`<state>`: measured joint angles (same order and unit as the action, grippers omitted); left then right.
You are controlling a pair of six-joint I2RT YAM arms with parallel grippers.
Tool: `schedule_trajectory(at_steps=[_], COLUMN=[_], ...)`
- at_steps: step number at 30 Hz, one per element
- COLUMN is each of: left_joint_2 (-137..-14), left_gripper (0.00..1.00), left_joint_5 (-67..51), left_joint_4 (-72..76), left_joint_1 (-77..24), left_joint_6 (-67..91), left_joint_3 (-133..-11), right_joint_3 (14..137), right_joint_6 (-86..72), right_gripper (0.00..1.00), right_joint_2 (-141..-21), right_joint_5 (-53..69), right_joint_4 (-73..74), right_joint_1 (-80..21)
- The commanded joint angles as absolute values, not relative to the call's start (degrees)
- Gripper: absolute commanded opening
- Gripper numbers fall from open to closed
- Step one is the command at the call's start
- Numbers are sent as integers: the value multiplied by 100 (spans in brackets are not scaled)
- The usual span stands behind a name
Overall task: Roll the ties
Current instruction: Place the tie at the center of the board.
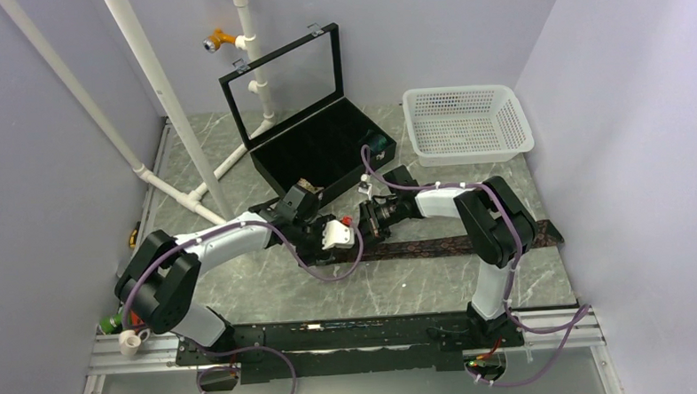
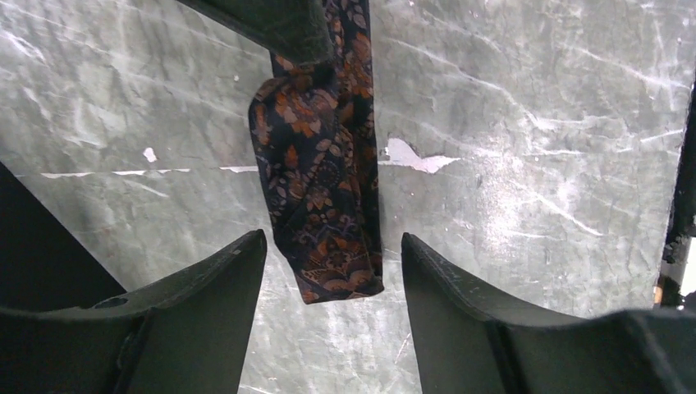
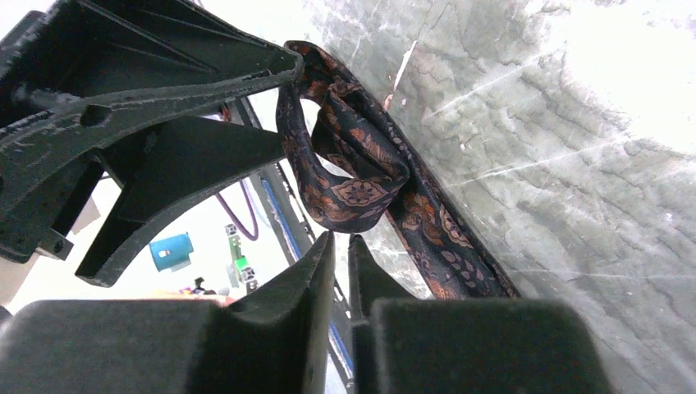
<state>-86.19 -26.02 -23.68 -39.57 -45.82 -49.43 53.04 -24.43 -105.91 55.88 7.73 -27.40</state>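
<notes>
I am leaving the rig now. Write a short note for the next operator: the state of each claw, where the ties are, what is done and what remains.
Left claw: open, its fingers on either side of the folded end of the dark tie.
Right claw: shut, tips at the first curl; I cannot tell if it pinches cloth.
Dark tie: only the end is curled. The rest lies flat on the table, running to the right.
Box: a teal bundle and a tan bundle sit inside, seemingly rolled ties.
Left to do: roll the dark tie fully.
</notes>
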Motion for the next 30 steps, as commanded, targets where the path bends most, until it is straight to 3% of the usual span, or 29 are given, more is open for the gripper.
schedule_trajectory(at_steps=[1, 3, 5, 10, 20, 23, 25, 30], left_joint_2=[-8496, -8605, -8725, -9037, -9410, -9423, -9410, -9113], left_gripper=[64, 60, 55, 43, 36, 36, 42, 71], left_joint_5=[-2732, -2748, -2749, -2757, -2766, -2761, -2709, -2629], left_joint_4=[-2330, -2353, -2335, -2500, -2588, -2614, -2681, -2859], left_joint_1=[-3969, -3981, -3998, -4090, -4323, -4351, -4356, -4145], left_joint_6=[-4692, -4638, -4589, -4665, -4669, -4676, -4646, -4631], left_joint_3=[-4924, -5044, -5164, -5514, -5852, -5850, -5892, -5749], right_joint_3=[5437, 5438, 5522, 5845, 5926, 5945, 5934, 6000], right_joint_6=[-2416, -2692, -2792, -2625, -2383, -2159, -2012, -1541], right_gripper=[24, 44, 57, 58, 52, 42, 32, 9], right_joint_2=[-10387, -10307, -10342, -10714, -10845, -10829, -10789, -10801], right_joint_5=[5632, 5626, 5594, 5501, 5316, 5096, 4988, 4785], right_joint_4=[733, 586, 579, 896, 1175, 1427, 1537, 1924], right_joint_1=[-2733, -2737, -2772, -2831, -2892, -2883, -2886, -2883])
